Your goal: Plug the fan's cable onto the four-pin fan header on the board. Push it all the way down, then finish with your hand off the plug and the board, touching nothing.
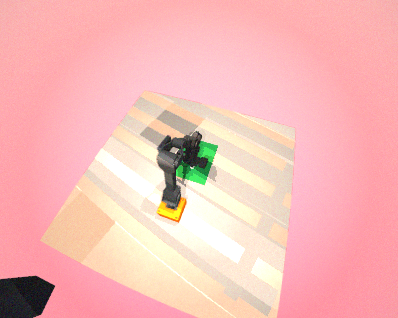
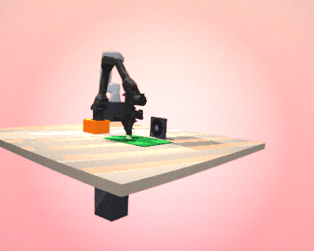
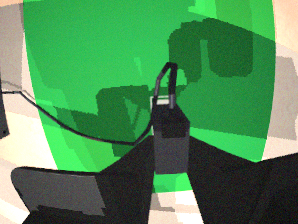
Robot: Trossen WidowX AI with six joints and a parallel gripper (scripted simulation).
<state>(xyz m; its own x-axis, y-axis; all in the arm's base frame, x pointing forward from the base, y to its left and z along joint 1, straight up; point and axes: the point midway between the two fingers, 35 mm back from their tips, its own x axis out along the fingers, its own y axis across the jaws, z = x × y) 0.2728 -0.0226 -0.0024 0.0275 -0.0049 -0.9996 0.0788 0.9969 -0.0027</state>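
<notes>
The green board (image 1: 211,151) (image 2: 155,142) (image 3: 75,45) lies flat on the table. My gripper (image 2: 128,135) (image 3: 167,140) is shut on the dark plug (image 3: 171,152), low over the board. A white header edge (image 3: 160,99) shows just past the plug's far end in the wrist view. The plug and fingers cover the rest, so how deep the plug sits cannot be told. The black cable (image 3: 132,143) loops up from the plug and runs left to the fan (image 2: 158,127) (image 3: 2,120). The fingertips are hidden by the arm in the top view.
The fan stands upright beside the board. The arm's orange base block (image 1: 171,210) (image 2: 96,126) stands on the wood-patterned table (image 1: 137,235) (image 2: 124,174). The arm's shadow falls across the board. A dark block shows at the lower left corner in the top view.
</notes>
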